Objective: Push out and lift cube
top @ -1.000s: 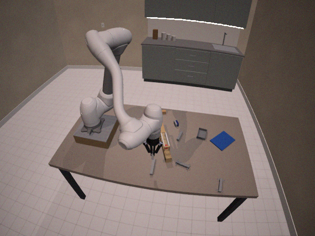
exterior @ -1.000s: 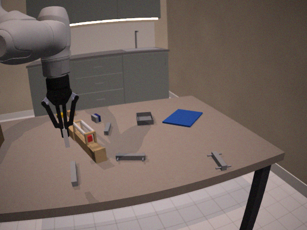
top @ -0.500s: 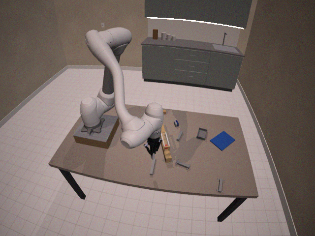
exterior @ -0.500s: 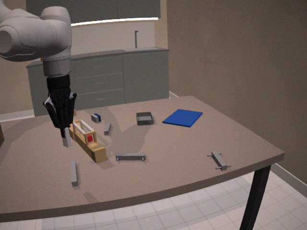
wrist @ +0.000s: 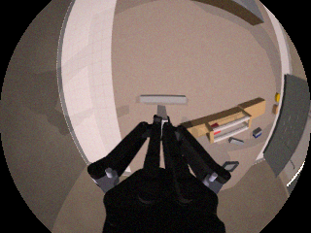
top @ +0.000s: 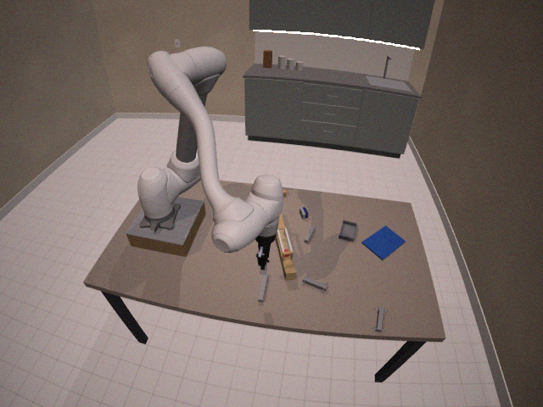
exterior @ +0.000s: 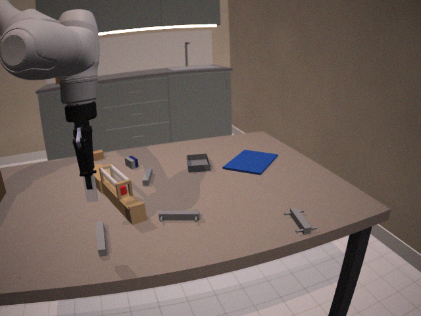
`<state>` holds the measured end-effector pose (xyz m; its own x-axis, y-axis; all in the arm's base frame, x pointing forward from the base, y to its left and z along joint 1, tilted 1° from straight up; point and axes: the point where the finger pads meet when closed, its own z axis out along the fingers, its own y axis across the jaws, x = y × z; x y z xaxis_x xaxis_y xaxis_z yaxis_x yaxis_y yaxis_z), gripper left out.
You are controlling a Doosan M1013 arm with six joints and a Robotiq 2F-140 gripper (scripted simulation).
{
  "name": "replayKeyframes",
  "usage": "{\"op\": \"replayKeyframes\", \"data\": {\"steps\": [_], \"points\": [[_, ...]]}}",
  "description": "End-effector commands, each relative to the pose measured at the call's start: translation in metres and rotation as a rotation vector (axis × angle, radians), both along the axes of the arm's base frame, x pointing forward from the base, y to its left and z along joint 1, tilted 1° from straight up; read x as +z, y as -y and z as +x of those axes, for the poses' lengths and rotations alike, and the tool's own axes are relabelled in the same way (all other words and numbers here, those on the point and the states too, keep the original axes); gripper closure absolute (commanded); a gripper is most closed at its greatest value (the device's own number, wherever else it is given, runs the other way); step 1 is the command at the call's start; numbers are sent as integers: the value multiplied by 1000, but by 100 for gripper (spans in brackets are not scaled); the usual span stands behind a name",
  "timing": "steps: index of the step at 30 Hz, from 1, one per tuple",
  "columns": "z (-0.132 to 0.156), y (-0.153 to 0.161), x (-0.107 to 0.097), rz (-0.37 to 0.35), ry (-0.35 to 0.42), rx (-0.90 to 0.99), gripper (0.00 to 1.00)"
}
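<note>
The wooden channel (top: 289, 274) (exterior: 137, 212) (wrist: 253, 108) stands on the table with white rails over its middle. The red cube (top: 286, 252) (exterior: 123, 189) (wrist: 216, 128) sits inside, under the wooden frame at the near end of the rails. A thick block stands at the channel's near end; the far end is partly hidden by the arm and gripper in the top and exterior views. My gripper (top: 265, 269) (exterior: 91, 195) (wrist: 160, 111) is shut, with its pale finger pads together and nothing seen between them. It hangs above the table, beside the channel on the robot-base side.
A plain grey bar (top: 263, 287) (exterior: 101, 237) (wrist: 162, 99) lies near the gripper. Pegged grey bars (exterior: 179, 215) (exterior: 300, 220) lie to the right. Beyond the channel are a small bar (exterior: 147, 176), a blue-grey block (exterior: 131, 162), a tray (exterior: 198, 168) and a blue mat (exterior: 250, 161).
</note>
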<state>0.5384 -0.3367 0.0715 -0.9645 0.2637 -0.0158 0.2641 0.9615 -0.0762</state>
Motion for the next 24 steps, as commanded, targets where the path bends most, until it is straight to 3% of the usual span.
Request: {"op": "replayKeyframes", "data": {"steps": [1, 9, 11, 12, 21, 22, 24], "points": [[0, 0, 0, 13, -6, 279, 100], [0, 0, 0, -6, -40, 685, 100], [0, 0, 0, -6, -40, 685, 100], [0, 0, 0, -10, -52, 834, 100], [0, 0, 0, -9, -80, 1261, 100], [0, 0, 0, -7, -81, 1311, 77], [0, 0, 0, -2, -82, 1409, 77]]}}
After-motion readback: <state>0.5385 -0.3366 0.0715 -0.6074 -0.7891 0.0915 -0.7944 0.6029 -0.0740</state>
